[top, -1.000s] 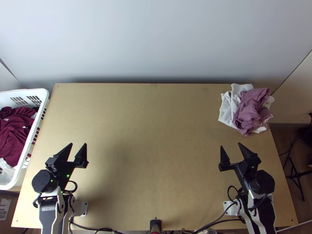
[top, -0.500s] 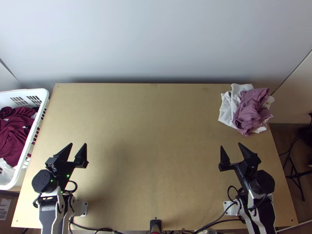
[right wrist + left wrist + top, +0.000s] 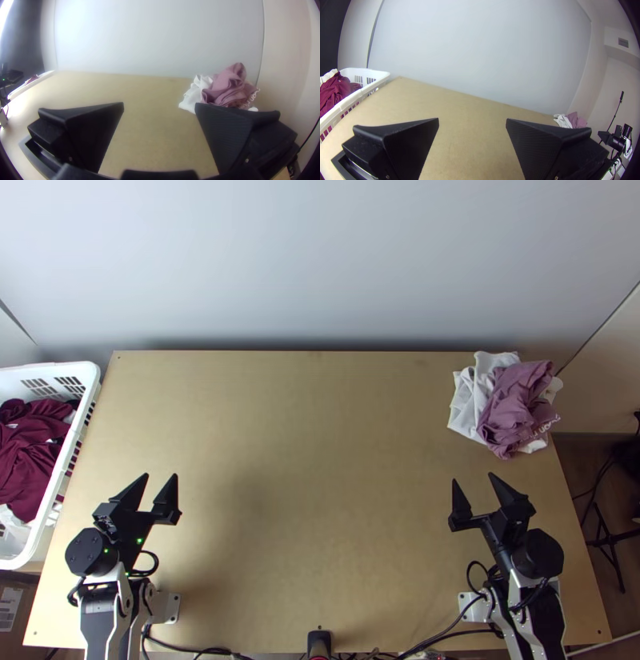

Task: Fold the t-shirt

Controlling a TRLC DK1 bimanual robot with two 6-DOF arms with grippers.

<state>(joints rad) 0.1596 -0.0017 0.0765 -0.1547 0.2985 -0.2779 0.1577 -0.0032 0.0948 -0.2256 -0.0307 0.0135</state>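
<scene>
A white laundry basket (image 3: 48, 369) of crumpled maroon clothing (image 3: 28, 452) stands at the left edge of the tabletop (image 3: 320, 460). A mauve t-shirt (image 3: 520, 408) with pale lettering lies bunched over white cloth (image 3: 466, 408) at the far right corner. The left gripper (image 3: 161, 476) and right gripper (image 3: 473, 478) have jaws spread, grasping nothing.

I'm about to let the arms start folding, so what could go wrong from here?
The mauve cloth lies bunched on the white cloth, so the right gripper might lift both together. Both lie at the far right corner of the table, so a careless tug could send them over the edge.
</scene>
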